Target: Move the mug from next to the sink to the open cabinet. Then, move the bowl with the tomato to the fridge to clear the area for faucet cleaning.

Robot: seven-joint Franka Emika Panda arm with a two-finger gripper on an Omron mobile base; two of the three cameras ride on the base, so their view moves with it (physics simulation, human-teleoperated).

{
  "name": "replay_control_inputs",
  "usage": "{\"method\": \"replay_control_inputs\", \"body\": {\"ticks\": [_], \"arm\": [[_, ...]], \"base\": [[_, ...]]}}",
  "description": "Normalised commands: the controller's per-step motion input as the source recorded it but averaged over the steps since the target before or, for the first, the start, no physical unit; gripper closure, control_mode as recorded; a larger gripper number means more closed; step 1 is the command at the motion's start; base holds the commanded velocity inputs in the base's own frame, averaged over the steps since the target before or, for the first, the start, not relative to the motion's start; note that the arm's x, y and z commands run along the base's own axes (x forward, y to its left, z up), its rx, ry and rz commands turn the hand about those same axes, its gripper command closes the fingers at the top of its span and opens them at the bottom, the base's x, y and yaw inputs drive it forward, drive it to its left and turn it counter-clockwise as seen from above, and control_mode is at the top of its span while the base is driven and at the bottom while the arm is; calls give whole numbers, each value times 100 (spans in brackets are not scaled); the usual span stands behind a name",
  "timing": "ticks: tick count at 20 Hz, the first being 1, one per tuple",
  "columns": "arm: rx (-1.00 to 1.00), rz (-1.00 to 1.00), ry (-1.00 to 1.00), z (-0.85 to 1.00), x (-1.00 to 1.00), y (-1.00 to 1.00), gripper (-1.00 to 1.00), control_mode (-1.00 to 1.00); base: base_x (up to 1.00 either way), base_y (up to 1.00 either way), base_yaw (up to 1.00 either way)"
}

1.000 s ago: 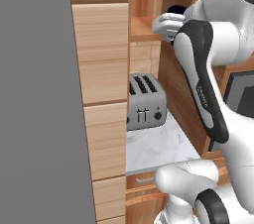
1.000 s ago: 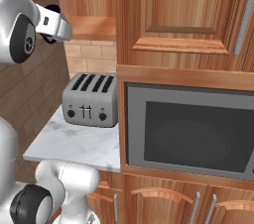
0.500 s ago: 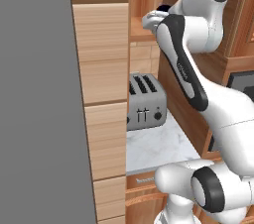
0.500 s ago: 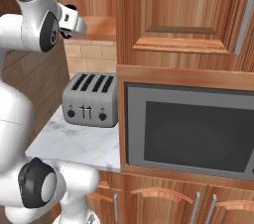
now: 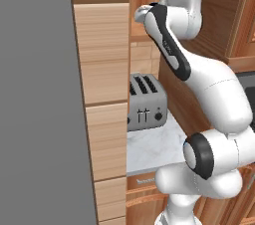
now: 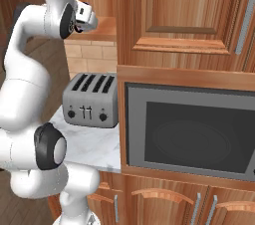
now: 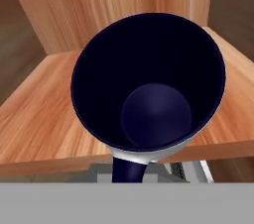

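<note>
the mug (image 7: pixel 149 82), centre frame over the open cabinet (image 7: pixel 44 109) shelf, looks rigid, light, breakable; the hand grips its handle.

Wooden cabinetry (image 6: pixel 184 15), marble counter (image 6: pixel 99 144), brick backsplash (image 6: pixel 87 57)

No readable text, brand, number or sign on any surface. The toaster (image 6: pixel 91 100) carries only small round knobs and thin slider marks on its front, none with legible lettering; the microwave (image 6: pixel 189 129) door is a plain dark pane with no legible marking.
</note>
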Motion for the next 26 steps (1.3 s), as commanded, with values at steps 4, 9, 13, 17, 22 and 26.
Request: {"method": "replay_control_inputs", "body": {"ticks": [4,9,13,17,22,26], "arm": [[0,0,2,-8,84,0,100,-100],[-3,0,5,-35,68,0,100,-100],[-1,0,0,-21,62,0,100,-100],[0,0,0,-5,49,0,-100,-100],[0,0,-3,0,0,0,-100,-100],[0,0,-21,5,-18,0,-100,-100]], "base": [[0,0,0],[0,0,0],[0,0,0],[0,0,0],[0,0,0],[0,0,0]]}}
